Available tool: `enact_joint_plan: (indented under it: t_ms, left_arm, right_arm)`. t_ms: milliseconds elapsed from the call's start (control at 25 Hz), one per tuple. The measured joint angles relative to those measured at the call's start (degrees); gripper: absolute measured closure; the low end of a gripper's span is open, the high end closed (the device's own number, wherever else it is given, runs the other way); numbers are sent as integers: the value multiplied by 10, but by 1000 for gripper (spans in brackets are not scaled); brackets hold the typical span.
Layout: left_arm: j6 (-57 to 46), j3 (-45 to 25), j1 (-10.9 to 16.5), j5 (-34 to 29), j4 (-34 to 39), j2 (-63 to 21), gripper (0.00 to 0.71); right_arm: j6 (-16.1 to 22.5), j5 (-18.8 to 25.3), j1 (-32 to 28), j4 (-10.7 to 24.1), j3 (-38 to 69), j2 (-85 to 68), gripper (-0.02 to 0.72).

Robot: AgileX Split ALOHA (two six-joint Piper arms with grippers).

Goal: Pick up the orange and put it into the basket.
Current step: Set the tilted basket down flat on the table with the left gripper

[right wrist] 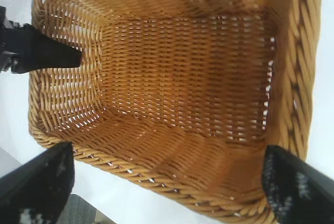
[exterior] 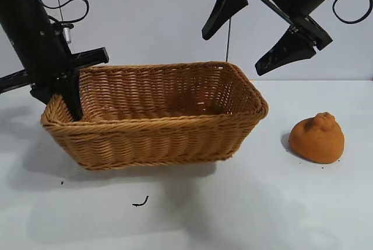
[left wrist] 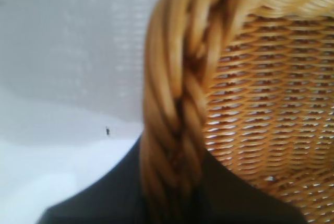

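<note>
While the orange lies outside the basket, the entries run as follows.

Orange [exterior: 317, 138]: on the bench toward its right edge in the exterior view, well clear of the basket's right end; resting on its broad underside, knobby top up and tipped slightly sideways; nothing touches it.
Handling, judged: light; matte, lumpy skin should give good purchase rather than slip; probably somewhat yielding, so a moderate squeeze suits it. The roundish body may roll if nudged from one side.
Hold point, judged: across the broad middle, below the knob, jaws coming down from above; the knob is too small and uneven to pinch safely.
Basket [exterior: 154, 139]: tan woven wicker, rectangular, sloping sides, braided rim; mid-bench, left of the orange; interior empty in the right wrist view.
Left gripper [exterior: 72, 99]: at the basket's left end, pointing steeply down, closed on the braided rim, one finger inside the wall and one outside, judged to be steadying the basket.
Right gripper [exterior: 256, 28]: in the air above the basket's right end, jaws spread wide, holding nothing; up and left of the orange, not over it.
Bench [exterior: 233, 215]: pale, plain; a small dark scrap [exterior: 140, 202] lies near its front edge, before the basket.
</note>
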State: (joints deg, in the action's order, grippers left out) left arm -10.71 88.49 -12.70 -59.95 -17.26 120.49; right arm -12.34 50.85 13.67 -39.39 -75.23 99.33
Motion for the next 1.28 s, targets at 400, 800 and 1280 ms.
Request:
enact_joint_plan:
  t_ms: [400, 800, 1280]
  left_arm:
    - [37, 0, 0, 18, -1, 30, 618]
    - [54, 0, 0, 51, -1, 41, 618]
    - [48, 4, 0, 26, -12, 38, 48]
  right_arm:
    - [0, 0, 0, 0, 0, 0, 8]
    - [0, 0, 0, 0, 0, 0, 8]
    - [0, 0, 0, 0, 0, 0, 8]
